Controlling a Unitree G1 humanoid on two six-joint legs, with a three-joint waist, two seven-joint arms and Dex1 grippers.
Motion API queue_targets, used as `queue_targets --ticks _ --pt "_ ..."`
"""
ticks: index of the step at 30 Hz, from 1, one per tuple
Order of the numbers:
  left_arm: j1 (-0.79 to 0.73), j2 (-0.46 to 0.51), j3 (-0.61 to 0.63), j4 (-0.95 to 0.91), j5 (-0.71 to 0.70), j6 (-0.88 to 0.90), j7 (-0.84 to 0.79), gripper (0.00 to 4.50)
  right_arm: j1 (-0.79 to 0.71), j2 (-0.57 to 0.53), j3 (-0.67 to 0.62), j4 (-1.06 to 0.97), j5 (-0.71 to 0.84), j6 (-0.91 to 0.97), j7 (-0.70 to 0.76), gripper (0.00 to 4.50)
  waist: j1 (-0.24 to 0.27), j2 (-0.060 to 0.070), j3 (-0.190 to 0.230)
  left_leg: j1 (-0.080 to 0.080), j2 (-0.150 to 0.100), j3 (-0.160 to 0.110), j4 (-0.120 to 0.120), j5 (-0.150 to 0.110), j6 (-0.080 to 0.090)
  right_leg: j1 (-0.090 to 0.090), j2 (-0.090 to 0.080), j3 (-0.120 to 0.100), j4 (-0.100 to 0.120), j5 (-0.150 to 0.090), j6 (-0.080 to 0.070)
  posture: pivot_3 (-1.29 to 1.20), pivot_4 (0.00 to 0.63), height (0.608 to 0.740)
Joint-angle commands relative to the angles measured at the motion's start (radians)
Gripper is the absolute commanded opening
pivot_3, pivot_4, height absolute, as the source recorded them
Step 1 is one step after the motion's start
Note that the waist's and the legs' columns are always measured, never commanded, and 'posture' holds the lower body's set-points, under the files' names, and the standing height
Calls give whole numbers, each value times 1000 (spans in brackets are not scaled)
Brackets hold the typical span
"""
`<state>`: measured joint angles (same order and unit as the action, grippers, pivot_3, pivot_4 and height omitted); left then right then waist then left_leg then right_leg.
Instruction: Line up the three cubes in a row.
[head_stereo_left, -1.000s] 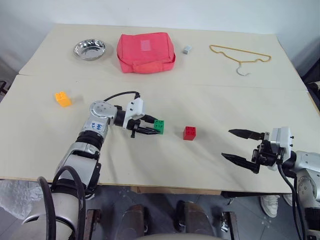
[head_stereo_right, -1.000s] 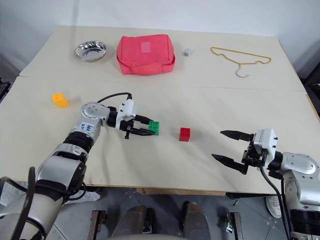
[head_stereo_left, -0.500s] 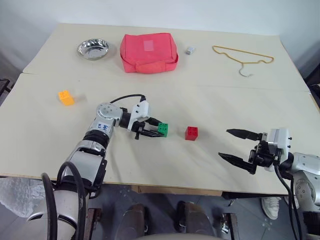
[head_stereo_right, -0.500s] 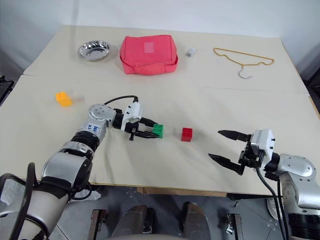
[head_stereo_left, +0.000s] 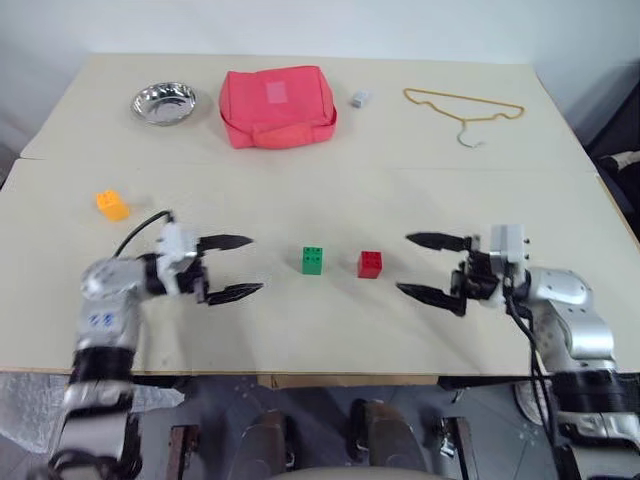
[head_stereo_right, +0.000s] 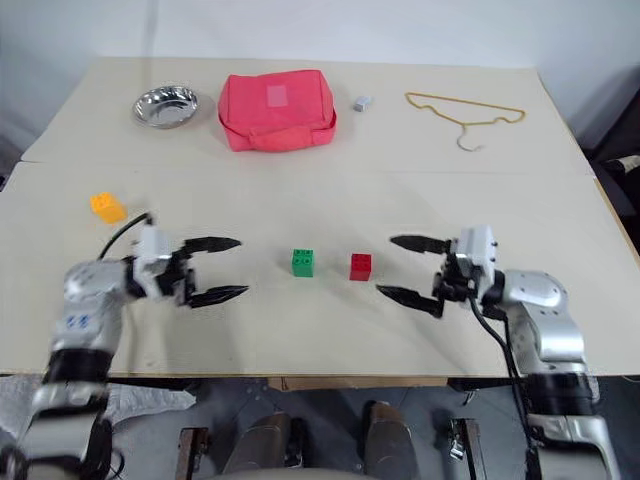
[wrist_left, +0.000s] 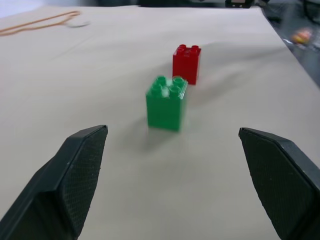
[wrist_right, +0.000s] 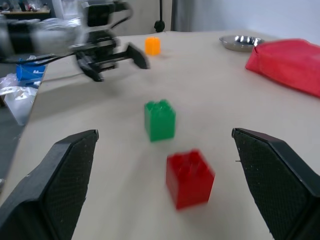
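L gripper (head_stereo_left: 228, 268) just let go of green cube (head_stereo_left: 312, 259), now spread, backed off toward 9 o'clock; R gripper (head_stereo_left: 432, 269) spread too. Green beside red cube (head_stereo_left: 370, 263); orange cube (head_stereo_left: 111, 204) left.

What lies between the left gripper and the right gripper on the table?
The green cube and the red cube stand side by side, apart, between the open left gripper and the open right gripper; otherwise bare table. The left eye view shows it.

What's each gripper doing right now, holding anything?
Left gripper: open, empty, apart from the green cube.
Right gripper: open, empty, beside the red cube.
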<state>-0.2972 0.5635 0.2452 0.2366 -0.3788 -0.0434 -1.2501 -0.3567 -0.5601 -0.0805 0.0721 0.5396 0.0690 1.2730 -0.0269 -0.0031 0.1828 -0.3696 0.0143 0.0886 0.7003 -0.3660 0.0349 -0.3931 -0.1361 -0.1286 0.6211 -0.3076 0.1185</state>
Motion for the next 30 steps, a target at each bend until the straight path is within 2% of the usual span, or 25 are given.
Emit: queue_targets --ticks 1,4,7,11,15,17,19,22,28,30 --pt "157 -27 163 -161 -61 35 214 4467 -40 31 16 -4 4 -23 8 4500 6 0 0 0 0 -1 0 0 0 0 -1 0 0 0 0 0 150 740" --pt "311 -131 328 -292 -108 43 452 4467 -81 68 47 0 -7 -40 17 4500 9 0 0 0 0 -2 0 0 0 1 -6 4 0 0 0 0 150 740" --pt "443 -217 433 -370 -138 68 612 4467 -106 88 65 8 -8 -51 33 4500 18 0 0 0 -2 -4 1 0 0 2 -9 4 -1 0 0 0 150 740" --pt "574 -298 495 -433 -150 79 746 4467 -128 96 74 23 -10 -66 54 4500 26 0 0 0 -3 -3 0 0 0 2 -9 4 -1 0 0 0 150 740" --pt "603 -327 553 -425 -141 66 875 4467 -147 107 50 60 -9 -108 49 4500 29 -1 0 0 -3 -3 0 0 1 3 -9 0 -1 0 0 0 150 740" --pt "601 -330 541 -455 -142 92 922 4467 -145 111 31 73 8 -109 42 4500 27 -1 -1 0 -3 -3 0 0 1 3 -10 0 -1 0 0 0 150 740" --pt "587 -323 510 -474 -139 104 939 4467 -138 113 13 77 22 -104 29 4500 27 -1 -1 0 -3 -3 0 0 1 2 -10 -1 -1 0 0 0 150 740" --pt "513 -303 454 -500 -101 189 1047 4467 -114 92 2 92 0 -130 41 4500 29 -1 -1 0 -3 -2 -1 0 1 2 -9 -2 -1 0 0 0 150 740" --pt "210 -280 377 -460 -6 419 1373 4467 -98 58 -11 101 -1 -120 44 4500 28 -2 -1 0 -4 -2 0 0 1 2 -5 -3 0 0 0 0 150 740" --pt "100 -276 346 -411 24 453 1435 4467 -99 59 -5 95 -1 -114 44 4500 28 -2 -1 0 -4 -2 0 0 1 2 -4 -3 0 0 0 0 150 740"
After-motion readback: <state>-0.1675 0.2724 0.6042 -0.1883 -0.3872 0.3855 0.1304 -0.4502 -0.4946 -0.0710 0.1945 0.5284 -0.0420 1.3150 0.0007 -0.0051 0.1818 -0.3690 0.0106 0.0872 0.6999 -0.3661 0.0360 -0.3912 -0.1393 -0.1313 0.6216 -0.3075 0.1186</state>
